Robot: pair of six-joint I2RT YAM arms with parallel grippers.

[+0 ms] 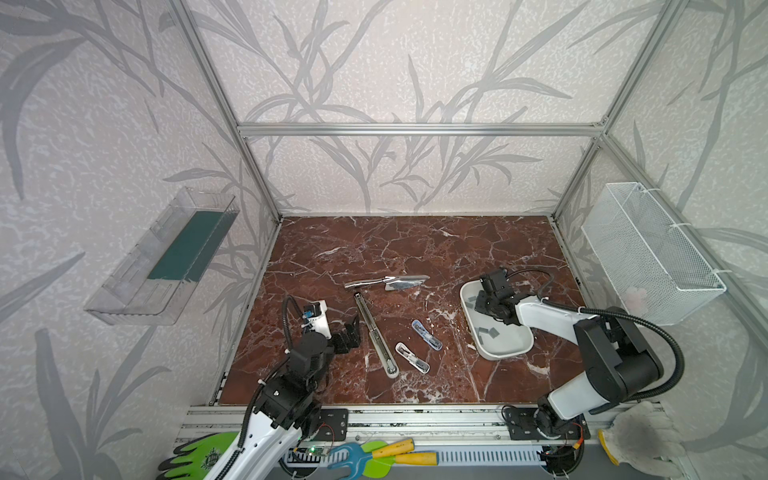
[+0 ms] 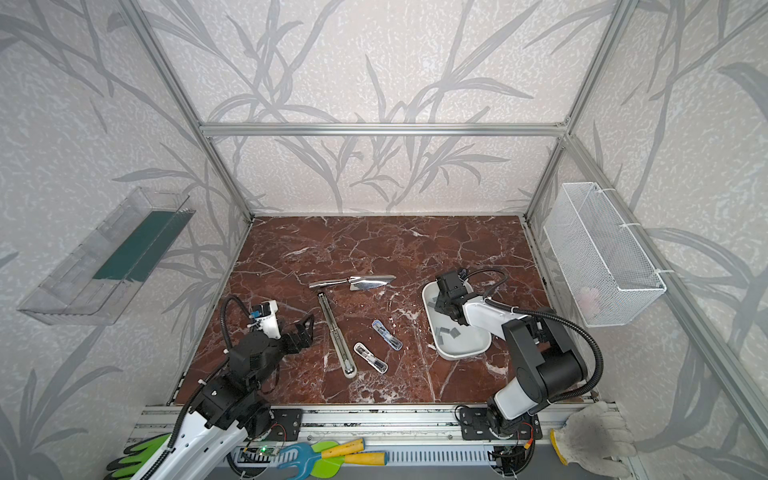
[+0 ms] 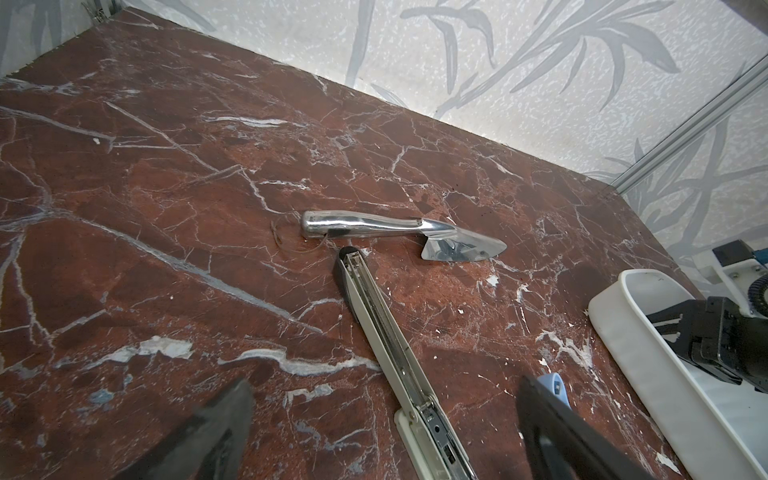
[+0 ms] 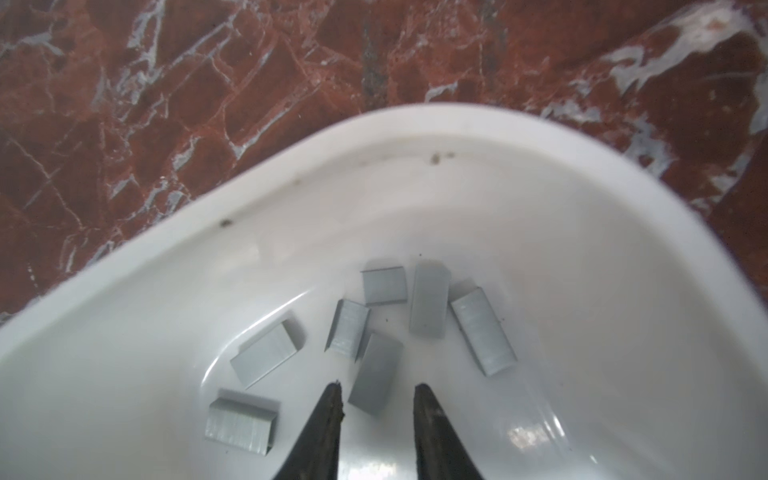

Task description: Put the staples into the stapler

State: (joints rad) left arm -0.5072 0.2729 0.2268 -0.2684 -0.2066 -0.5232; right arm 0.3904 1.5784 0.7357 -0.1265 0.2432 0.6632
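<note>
Grey staples [image 4: 376, 374] all lie loose in the white tray [image 4: 374, 124] near the right edge of the table [image 1: 415, 249]. None appears loaded, so picking, carrying and seating remain. Your right gripper [image 4: 378, 388] straddles one strip, jaws apart, gripping nothing; the strip's long axis runs along the fingers. Your left gripper [image 3: 384, 384] stands fully released beside the stapler [image 1: 374, 332], folded open mid-table, nose toward the back edge, long axis running toward the front edge.

Staples [image 4: 376, 374] crowded in tray [image 4: 291, 174]; tray wall blocks sideways approach.
</note>
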